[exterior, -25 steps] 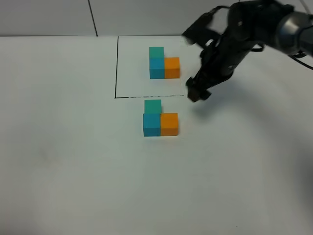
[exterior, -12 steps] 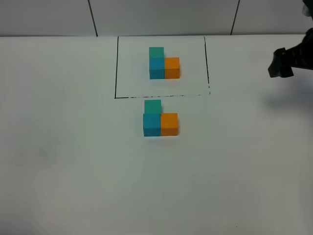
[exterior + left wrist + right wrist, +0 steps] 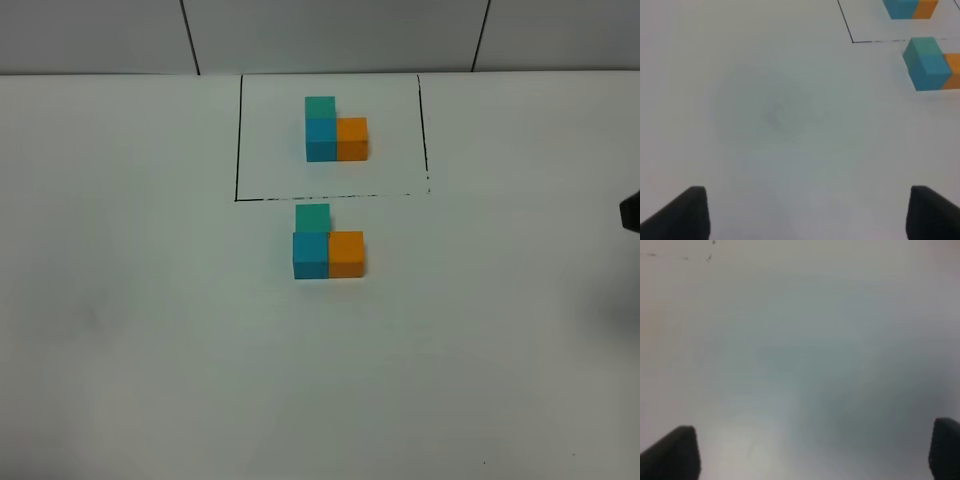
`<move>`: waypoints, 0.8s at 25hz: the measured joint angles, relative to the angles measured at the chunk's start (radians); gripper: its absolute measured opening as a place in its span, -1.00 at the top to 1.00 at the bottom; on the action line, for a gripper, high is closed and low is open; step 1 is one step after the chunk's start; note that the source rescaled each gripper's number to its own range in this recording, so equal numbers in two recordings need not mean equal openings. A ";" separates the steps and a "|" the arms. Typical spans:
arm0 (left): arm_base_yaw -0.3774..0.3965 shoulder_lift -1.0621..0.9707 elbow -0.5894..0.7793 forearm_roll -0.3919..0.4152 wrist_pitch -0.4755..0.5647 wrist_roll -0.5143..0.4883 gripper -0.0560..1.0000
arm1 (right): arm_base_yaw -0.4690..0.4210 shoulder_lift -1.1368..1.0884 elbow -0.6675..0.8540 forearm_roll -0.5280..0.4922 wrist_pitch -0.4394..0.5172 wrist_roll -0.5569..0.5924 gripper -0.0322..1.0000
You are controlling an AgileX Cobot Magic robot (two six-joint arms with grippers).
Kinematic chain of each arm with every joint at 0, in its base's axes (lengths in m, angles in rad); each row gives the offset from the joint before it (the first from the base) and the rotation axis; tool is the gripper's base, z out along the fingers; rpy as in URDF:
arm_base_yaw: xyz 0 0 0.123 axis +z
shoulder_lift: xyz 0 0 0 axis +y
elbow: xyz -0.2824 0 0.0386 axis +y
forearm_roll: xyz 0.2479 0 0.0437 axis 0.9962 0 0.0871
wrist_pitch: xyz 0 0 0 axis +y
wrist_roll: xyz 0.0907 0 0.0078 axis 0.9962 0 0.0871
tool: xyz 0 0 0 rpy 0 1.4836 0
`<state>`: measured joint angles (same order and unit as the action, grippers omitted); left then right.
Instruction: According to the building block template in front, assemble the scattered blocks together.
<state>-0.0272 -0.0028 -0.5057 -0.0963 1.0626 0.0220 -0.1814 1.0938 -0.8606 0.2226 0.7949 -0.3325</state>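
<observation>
Just below the building block template [image 3: 330,130], the scattered blocks [image 3: 328,245] sit joined; both grippers gape empty, the right gripper [image 3: 631,212] nearer.

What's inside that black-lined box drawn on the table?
Inside the black-lined box sit three joined cubes: a green cube, a blue cube and an orange cube. Nothing covers them; the table under them is hidden.

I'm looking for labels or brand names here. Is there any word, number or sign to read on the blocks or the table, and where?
None: no text can be read in any view.
The building block template has plain cube faces.
The scattered blocks, now joined, are plain too.
The black frame lines on the table are only lines, not writing.
</observation>
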 joint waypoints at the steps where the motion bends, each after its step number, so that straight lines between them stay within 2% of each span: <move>1: 0.000 0.000 0.000 0.000 0.000 0.000 -0.65 | 0.000 -0.049 0.029 0.006 0.012 0.010 -0.69; 7: 0.000 0.000 0.000 0.000 0.000 0.000 -0.65 | 0.005 -0.346 0.177 0.018 0.066 0.062 -0.69; 15: 0.000 0.000 0.000 0.000 0.000 -0.001 -0.65 | 0.123 -0.633 0.298 0.017 0.177 0.168 -0.69; 20: 0.000 0.000 0.000 0.000 0.000 -0.001 -0.65 | 0.158 -0.780 0.344 0.003 0.214 0.210 -0.69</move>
<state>-0.0272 -0.0028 -0.5057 -0.0963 1.0626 0.0210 -0.0236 0.3139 -0.5168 0.2257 1.0089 -0.1228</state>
